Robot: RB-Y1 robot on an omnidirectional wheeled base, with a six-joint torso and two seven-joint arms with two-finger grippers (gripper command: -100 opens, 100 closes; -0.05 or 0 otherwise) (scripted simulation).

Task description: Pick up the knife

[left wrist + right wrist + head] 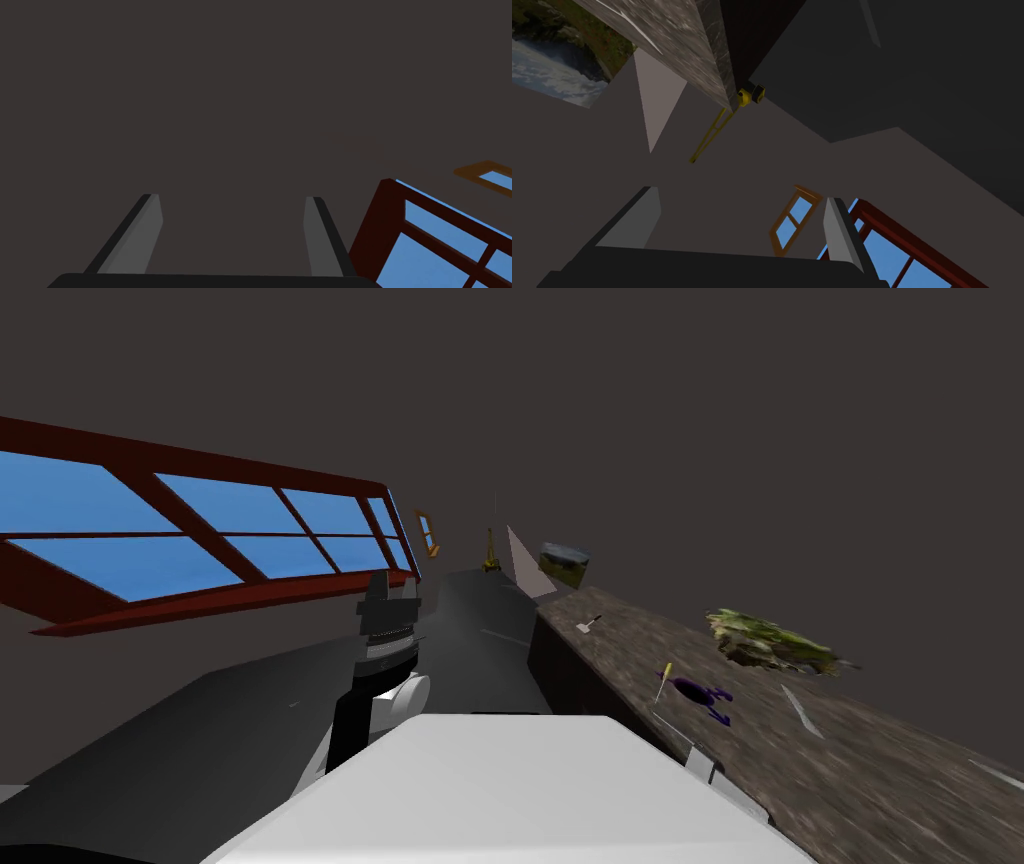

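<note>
A brown stone counter runs along my right. On it lies a thin pale grey sliver that looks like a knife blade. A smaller utensil with a dark handle and a pale blade lies farther along the counter; I cannot tell which is the knife. My right gripper is open and empty, and sits low at the counter's near edge, short of both. My left gripper is open and empty, raised on its arm by the window.
A purple object with a yellow stick lies on the counter just beyond my right gripper. A green mossy lump sits behind the sliver. A yellow stand is past the counter's far end. Dark floor stretches ahead.
</note>
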